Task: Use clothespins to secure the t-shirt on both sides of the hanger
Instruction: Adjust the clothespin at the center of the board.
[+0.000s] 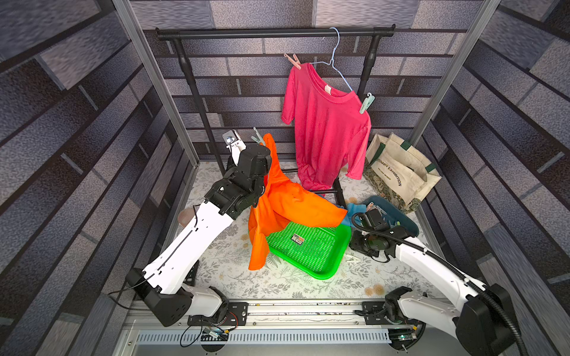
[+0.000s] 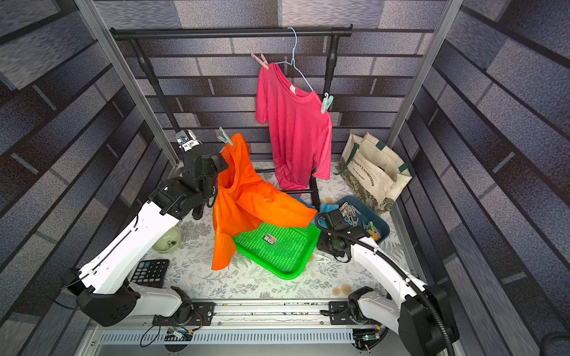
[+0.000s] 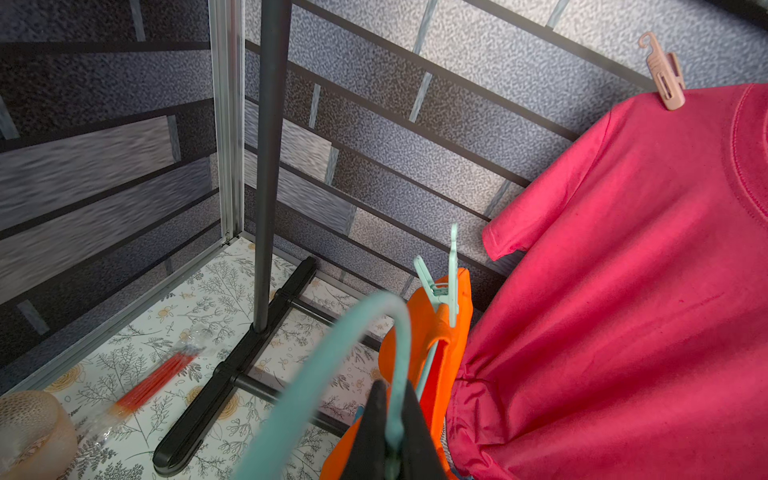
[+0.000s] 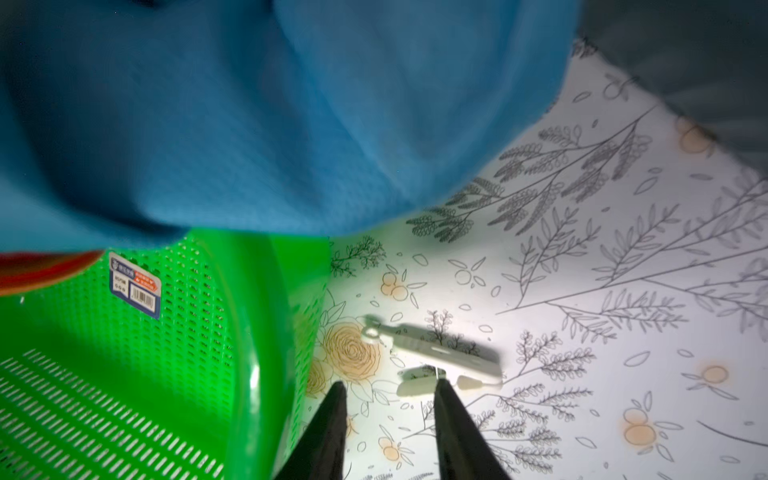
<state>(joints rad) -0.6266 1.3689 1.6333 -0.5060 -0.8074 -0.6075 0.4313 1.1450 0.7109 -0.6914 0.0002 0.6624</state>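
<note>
Along the left edge of the floral table [image 2: 262, 286], in a top view, a dark calculator [image 2: 150, 272] lies near a pale bowl [image 2: 168, 239]. Next to them rises the left arm. In the left wrist view the left gripper [image 3: 392, 432] is clenched on the thin wire of a teal hanger [image 3: 332, 345]. The orange t-shirt [image 1: 287, 206] hangs from this hanger, and its lower part lies over the rim of a green basket [image 1: 311, 255]. One mint clothespin [image 3: 442, 286] is clipped on the raised shoulder of the orange t-shirt. Inside the basket is a small sticker [image 1: 298, 239] with a barcode; its print is too small to read. Behind, a pink t-shirt [image 1: 327, 129] hangs on a pale wire hanger [image 1: 336, 58] from the black rail [image 1: 274, 32]. It has a pink clothespin [image 1: 294, 61] on one shoulder and a second mint clothespin [image 1: 366, 103] on the other. Right of the basket a white clothespin [image 4: 436, 351] lies on the table. The right gripper [image 4: 390, 383] is low over it, its jaws apart with nothing between them, one fingertip just beside the peg. A blue cloth [image 4: 249, 116] is bunched close by. Further right, a dark blue bin [image 2: 368, 214] holds many pastel clothespins [image 2: 348, 212]. At the far right stands a cream tote bag [image 1: 398, 172], where I can read "EXHIBITION" after the letters "TENARY".
</note>
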